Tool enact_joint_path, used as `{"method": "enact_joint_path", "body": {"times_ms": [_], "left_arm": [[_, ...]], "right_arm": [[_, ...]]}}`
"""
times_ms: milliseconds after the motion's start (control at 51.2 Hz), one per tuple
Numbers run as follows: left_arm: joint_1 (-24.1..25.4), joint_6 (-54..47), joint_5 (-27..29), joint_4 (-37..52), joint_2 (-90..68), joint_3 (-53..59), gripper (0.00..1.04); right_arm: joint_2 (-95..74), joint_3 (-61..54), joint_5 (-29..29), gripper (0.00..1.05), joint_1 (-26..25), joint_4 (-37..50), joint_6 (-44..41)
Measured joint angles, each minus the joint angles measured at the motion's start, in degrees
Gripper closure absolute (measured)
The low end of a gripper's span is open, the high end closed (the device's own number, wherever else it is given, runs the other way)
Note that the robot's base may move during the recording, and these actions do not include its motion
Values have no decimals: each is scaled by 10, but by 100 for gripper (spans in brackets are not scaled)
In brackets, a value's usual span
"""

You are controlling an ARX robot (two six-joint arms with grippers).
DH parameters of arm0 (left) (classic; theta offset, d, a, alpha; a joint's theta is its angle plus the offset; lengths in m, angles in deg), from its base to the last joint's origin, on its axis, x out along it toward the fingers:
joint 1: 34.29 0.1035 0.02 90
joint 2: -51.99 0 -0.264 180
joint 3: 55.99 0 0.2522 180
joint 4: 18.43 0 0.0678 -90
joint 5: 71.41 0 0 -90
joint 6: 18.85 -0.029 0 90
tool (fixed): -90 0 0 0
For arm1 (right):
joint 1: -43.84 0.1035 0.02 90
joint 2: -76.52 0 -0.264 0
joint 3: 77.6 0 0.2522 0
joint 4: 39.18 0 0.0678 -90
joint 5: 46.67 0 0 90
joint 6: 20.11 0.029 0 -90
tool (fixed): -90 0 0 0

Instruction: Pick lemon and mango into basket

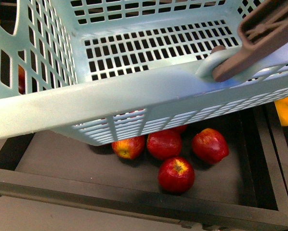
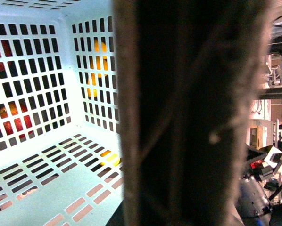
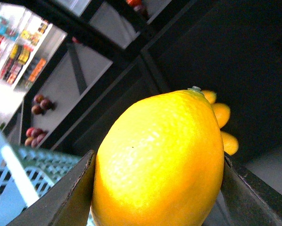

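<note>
The aqua basket (image 1: pixel 134 103) hangs tilted and close, filling the top of the front view, with nothing on the part of its slotted floor that shows. Its brown handle (image 2: pixel 188 117) blocks most of the left wrist view. My left gripper is shut on the basket there, its fingers hidden. The lemon (image 3: pixel 160 160), bright yellow and pebbled, is clamped in my right gripper (image 3: pixel 160 193) between two dark fingers (image 3: pixel 68 197). A basket corner (image 3: pixel 18 183) shows beside it. Orange-yellow fruits (image 3: pixel 221 115) lie behind the lemon. I cannot tell which of them is the mango.
Several red apples (image 1: pixel 176 174) lie in a dark tray (image 1: pixel 134 197) under the basket. A yellow fruit (image 1: pixel 284 113) lies in the neighbouring bin on the right. Dark shelves with small dark fruits (image 3: pixel 37 106) stand beyond the right gripper.
</note>
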State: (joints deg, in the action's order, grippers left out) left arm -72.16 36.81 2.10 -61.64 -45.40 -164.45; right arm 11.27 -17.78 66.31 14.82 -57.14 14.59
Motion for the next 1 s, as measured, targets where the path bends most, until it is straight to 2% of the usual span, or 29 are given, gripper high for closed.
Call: {"method": "enact_joint_path", "body": {"times_ms": [195, 274, 391, 508, 723, 821, 918, 997], "left_arm": [[0, 0, 1, 0, 0, 0, 100], [0, 0, 0, 0, 0, 0, 100], [0, 0, 0, 0, 0, 0, 100], [0, 0, 0, 0, 0, 0, 100], [0, 0, 0, 0, 0, 0, 100], [0, 0, 0, 0, 0, 0, 100], [0, 0, 0, 0, 0, 0, 100], [0, 0, 0, 0, 0, 0, 100]], "right_arm": [[72, -28, -63, 39, 155, -14, 32], [85, -28, -96, 39, 233, -4, 47], [77, -28, -134, 39, 320, 17, 56], [67, -28, -164, 39, 370, 26, 56], [46, -29, -202, 39, 433, 42, 45], [38, -30, -211, 27, 441, 46, 40], [41, -32, -234, 8, 438, 49, 27], [52, -32, -256, 9, 427, 46, 11]]}}
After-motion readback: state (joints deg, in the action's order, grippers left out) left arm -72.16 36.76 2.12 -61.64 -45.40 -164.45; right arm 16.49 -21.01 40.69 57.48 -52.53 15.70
